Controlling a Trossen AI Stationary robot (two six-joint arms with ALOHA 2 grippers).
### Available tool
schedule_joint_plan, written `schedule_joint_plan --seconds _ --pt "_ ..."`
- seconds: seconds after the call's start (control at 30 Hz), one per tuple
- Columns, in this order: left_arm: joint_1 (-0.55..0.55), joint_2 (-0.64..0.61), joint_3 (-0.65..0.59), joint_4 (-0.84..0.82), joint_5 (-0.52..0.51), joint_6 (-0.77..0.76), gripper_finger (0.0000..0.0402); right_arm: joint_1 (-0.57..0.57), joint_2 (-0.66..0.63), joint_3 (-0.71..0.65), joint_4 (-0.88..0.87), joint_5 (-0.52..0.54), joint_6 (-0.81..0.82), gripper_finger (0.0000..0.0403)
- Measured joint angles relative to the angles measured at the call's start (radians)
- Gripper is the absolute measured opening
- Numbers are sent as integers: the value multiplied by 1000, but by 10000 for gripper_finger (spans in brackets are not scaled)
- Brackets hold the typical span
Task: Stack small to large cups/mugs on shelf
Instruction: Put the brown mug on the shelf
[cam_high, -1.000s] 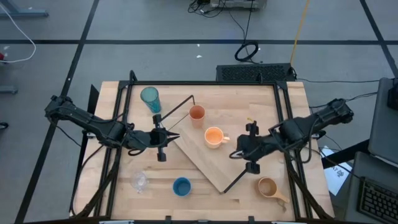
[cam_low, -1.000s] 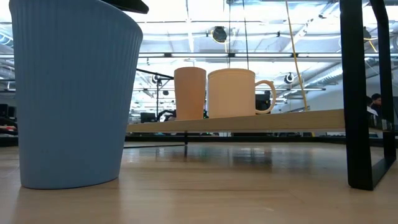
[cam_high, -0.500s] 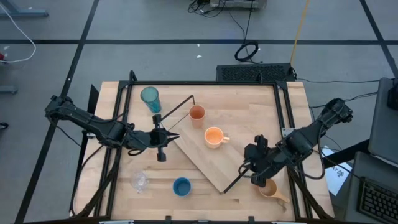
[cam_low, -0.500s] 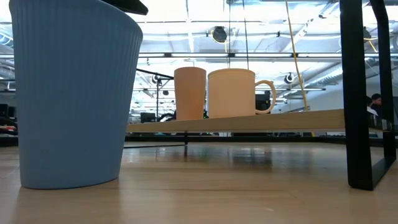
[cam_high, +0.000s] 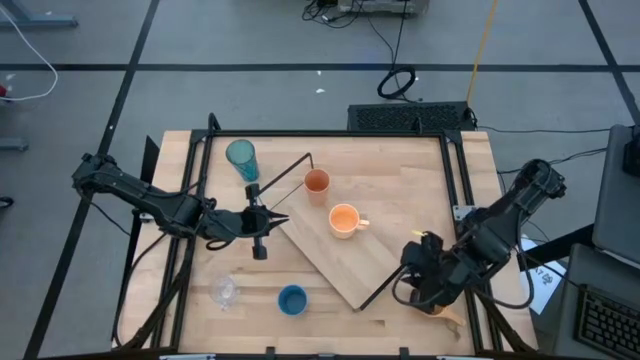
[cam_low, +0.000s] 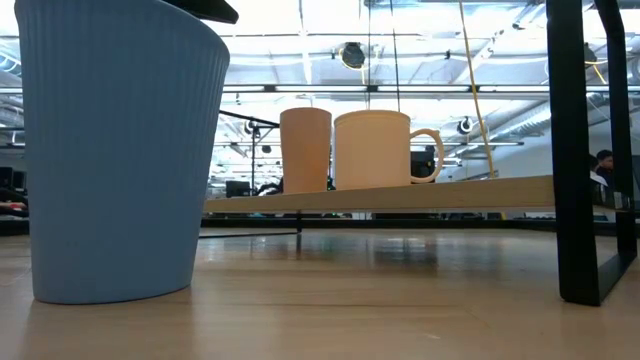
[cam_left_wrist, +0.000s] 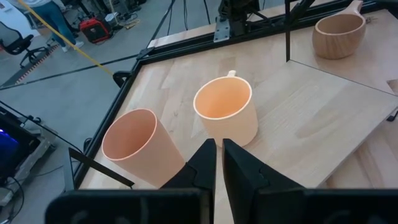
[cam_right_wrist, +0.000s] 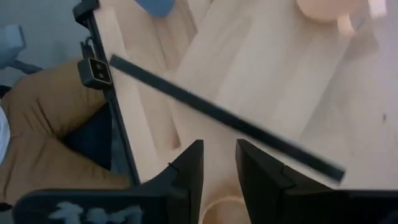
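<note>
The shelf (cam_high: 335, 255) lies diagonally on the table, its black wire bracket (cam_right_wrist: 217, 118) at the near end. The small orange cup (cam_high: 316, 182) and the orange mug (cam_high: 344, 220) stand upright on it. The teal tumbler (cam_high: 241, 157), clear glass (cam_high: 224, 291) and blue cup (cam_high: 292, 299) stand on the tabletop. My right gripper (cam_high: 420, 290) is open and hangs over the tan mug (cam_high: 443, 310), whose rim (cam_right_wrist: 221, 211) shows between the fingers. My left gripper (cam_left_wrist: 217, 163) is shut at the shelf's left corner, facing the two orange vessels (cam_left_wrist: 225, 112).
The blue cup (cam_low: 120, 150) fills the low view's left, and a black post (cam_low: 575, 150) stands on its right. Black frame rails run along the table's left and right edges (cam_high: 460, 190). A person's tan trouser leg (cam_right_wrist: 50, 124) shows past the table's near edge.
My right gripper has swung from the table's middle right toward the near edge, turning and dropping over the tan mug at the near right corner. My left arm and all the cups have stayed where they were.
</note>
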Motion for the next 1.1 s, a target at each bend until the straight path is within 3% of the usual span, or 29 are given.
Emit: schedule_joint_plan --seconds 0.23,0.63,0.83,1.1 --pt "0 0 0 0 0 0 31 59 30 0 -96 -82 212 86" --pt "0 0 0 1 5 -24 31 138 168 0 -92 -177 480 86" --pt "0 0 0 1 6 -43 31 152 209 0 -96 -181 652 86" --pt "0 0 0 1 10 -53 31 158 245 0 -86 -181 738 86"
